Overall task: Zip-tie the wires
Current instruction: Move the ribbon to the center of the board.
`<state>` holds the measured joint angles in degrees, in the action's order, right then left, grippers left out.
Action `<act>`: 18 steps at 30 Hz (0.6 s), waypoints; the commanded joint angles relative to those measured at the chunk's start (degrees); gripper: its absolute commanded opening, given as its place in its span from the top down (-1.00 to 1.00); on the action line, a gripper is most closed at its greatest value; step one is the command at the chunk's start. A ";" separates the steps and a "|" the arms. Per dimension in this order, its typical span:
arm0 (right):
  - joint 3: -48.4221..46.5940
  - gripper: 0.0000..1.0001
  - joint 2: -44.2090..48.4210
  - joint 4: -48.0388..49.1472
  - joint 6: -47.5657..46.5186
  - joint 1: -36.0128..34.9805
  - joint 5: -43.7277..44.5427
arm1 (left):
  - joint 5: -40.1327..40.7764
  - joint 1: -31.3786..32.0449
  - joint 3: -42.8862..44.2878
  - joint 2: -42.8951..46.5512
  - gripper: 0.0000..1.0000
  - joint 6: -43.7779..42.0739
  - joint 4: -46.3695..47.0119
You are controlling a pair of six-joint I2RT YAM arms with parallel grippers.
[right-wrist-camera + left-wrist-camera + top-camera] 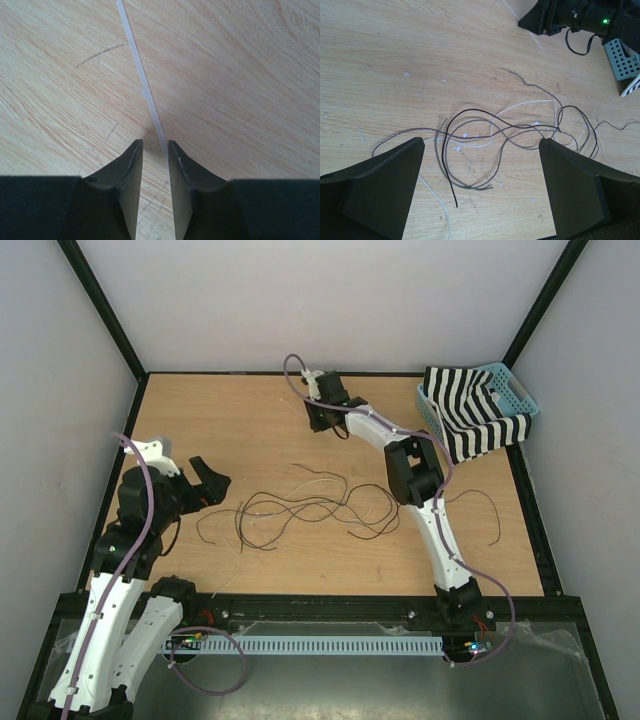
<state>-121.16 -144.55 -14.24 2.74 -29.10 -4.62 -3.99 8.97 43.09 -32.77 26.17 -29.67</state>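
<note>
Pale strip (145, 85) clear only at the wrist, between narrowly parted right tool (155, 150) — near end hidden, left tool (481, 142) wide, facing the wires (472, 187).

Bright, soft, even light covers the wooden table (260, 430). Shadows under the wires (470, 110) are faint and thin. The overhead view is sharp; both wrist views are slightly soft.
</note>
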 commanded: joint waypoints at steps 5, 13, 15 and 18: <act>10.98 0.71 5.57 -4.62 -2.29 -0.34 3.46 | 1.44 0.09 1.75 -0.72 -0.98 -0.62 -1.07; 24.47 0.96 13.51 -0.73 -3.27 -0.35 3.92 | -0.80 -0.01 5.13 -6.30 -0.98 -0.38 -0.92; 29.06 0.97 15.97 0.75 -3.15 -0.32 3.81 | -1.84 -0.09 6.63 -9.62 -0.98 -0.17 -0.91; 35.96 0.97 20.22 3.02 -2.88 -0.26 3.30 | -3.96 -0.07 8.61 -14.57 -0.98 -0.71 -0.76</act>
<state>-93.08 -127.28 -9.17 -0.03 -29.17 -1.32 -4.99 8.97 48.45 -42.57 26.15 -31.18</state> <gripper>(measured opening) 0.024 0.988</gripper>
